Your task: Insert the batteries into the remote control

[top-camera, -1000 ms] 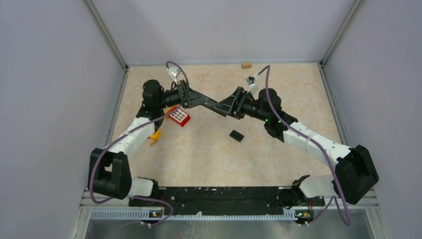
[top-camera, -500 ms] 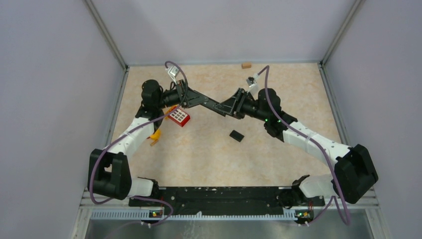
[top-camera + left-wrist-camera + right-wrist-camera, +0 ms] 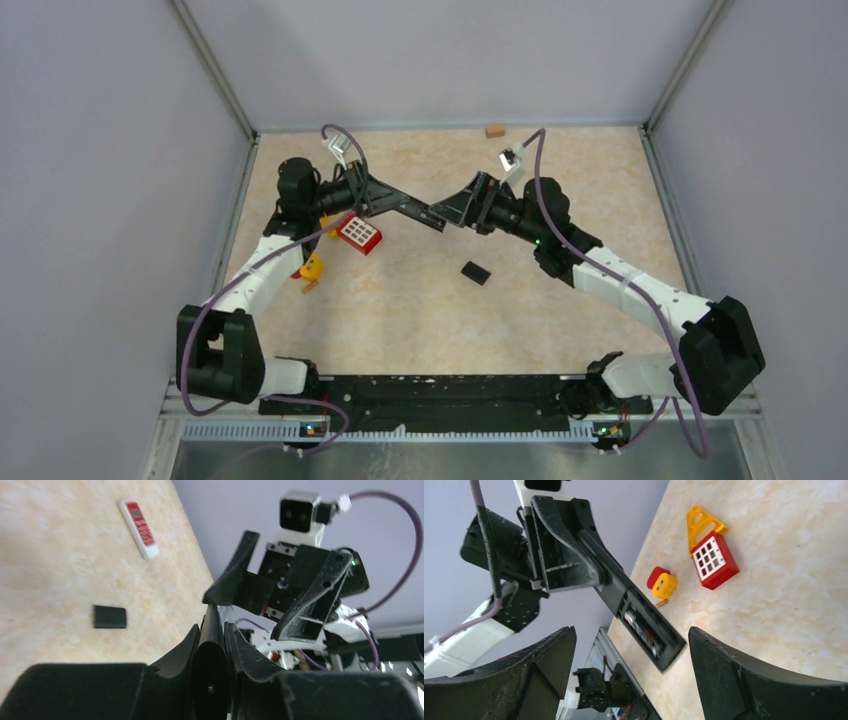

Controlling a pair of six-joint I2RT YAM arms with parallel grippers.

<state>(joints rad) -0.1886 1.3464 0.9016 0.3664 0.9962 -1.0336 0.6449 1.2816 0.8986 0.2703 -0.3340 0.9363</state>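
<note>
In mid-air over table [image 3: 420, 310] ctr: gripped tight by left gripper [image 3: 212, 625], long black plastic remote control [image 3: 624, 597], long axis aimed straight at right gripper [image 3: 630, 635], spread wide, empty, astride its free end. Thin dark cylindrical batteries [image 3: 641, 629] lengthwise in open bay; nearer the right.

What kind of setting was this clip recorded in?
Probably a lab robot test cell: plain panel walls box in a beige table, and toy blocks lie about on it as props.
</note>
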